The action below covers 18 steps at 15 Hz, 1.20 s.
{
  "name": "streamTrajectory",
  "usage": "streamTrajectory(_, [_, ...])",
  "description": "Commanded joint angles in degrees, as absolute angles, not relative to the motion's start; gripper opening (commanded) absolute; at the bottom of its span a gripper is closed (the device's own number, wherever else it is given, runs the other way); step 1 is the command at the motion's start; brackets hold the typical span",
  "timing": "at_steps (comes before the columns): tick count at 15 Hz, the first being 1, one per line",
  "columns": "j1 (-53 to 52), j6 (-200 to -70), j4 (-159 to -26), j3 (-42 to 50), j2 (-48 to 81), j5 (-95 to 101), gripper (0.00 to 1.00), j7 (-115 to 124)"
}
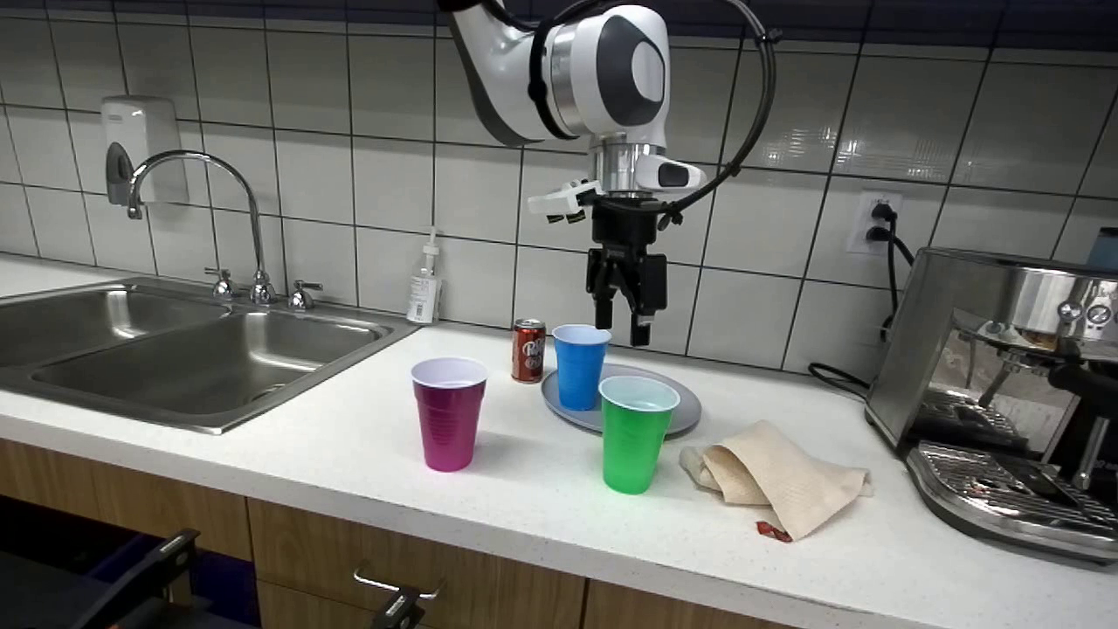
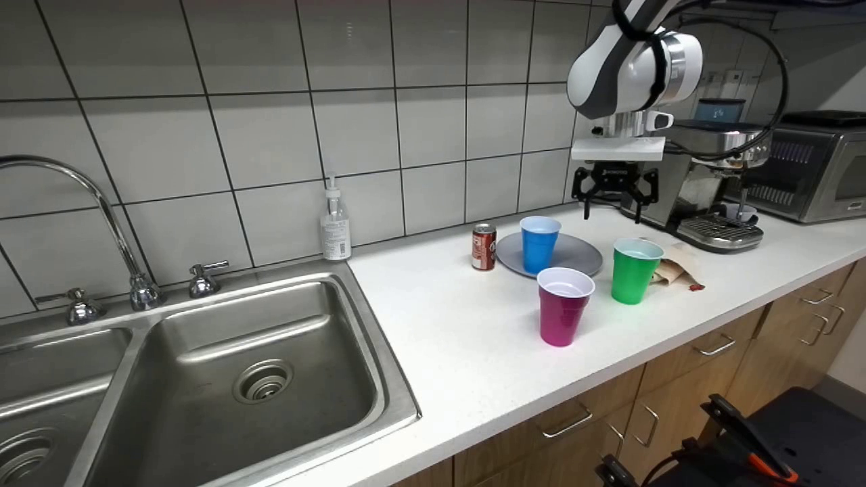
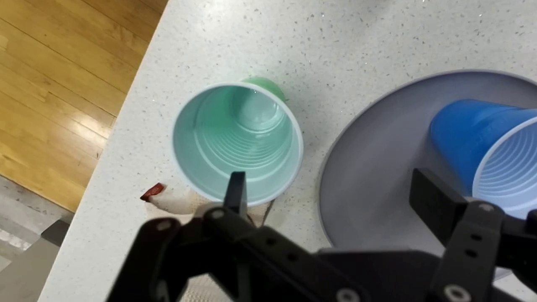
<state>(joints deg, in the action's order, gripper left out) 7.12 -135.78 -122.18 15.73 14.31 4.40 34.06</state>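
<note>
In an exterior view, from round gray plate (image 1: 688,406): one Dr Pepper can (image 1: 527,352) at 10 o'clock, magenta cup (image 1: 448,415) between 8 and 9, green cup (image 1: 638,437) at 6, masking some plate rim, crumpled paper towel (image 1: 782,480) at 4, metallic espresso machine (image 1: 1004,411) at 3. Blue cup (image 1: 580,371) stands on plate. Three tapered plastic cups; desk (image 1: 524,498) white, speckled. Claw (image 2: 612,217) wide, empty, near blue cup.
</note>
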Motion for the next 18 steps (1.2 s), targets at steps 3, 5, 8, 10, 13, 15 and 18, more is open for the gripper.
streamTrajectory(3, [6.9,-139.6,-122.2,16.8,16.5,5.9,1.0,37.1])
streamTrajectory(5, [6.7,-140.7,-122.0,17.2,17.5,5.9,1.0,37.7])
streamTrajectory(8, [6.3,-141.9,-121.9,17.4,18.9,5.8,1.0,38.8])
streamTrajectory(10, [5.9,-142.4,-121.9,17.5,19.9,5.8,1.0,39.5])
streamTrajectory(13, [5.0,-142.7,-122.0,17.6,20.7,6.1,1.0,40.7])
streamTrajectory(15, [4.4,-142.3,-122.2,17.8,21.2,6.5,1.0,41.5])
streamTrajectory(18, [3.7,-142.6,-122.6,18.2,21.6,7.1,1.0,42.5])
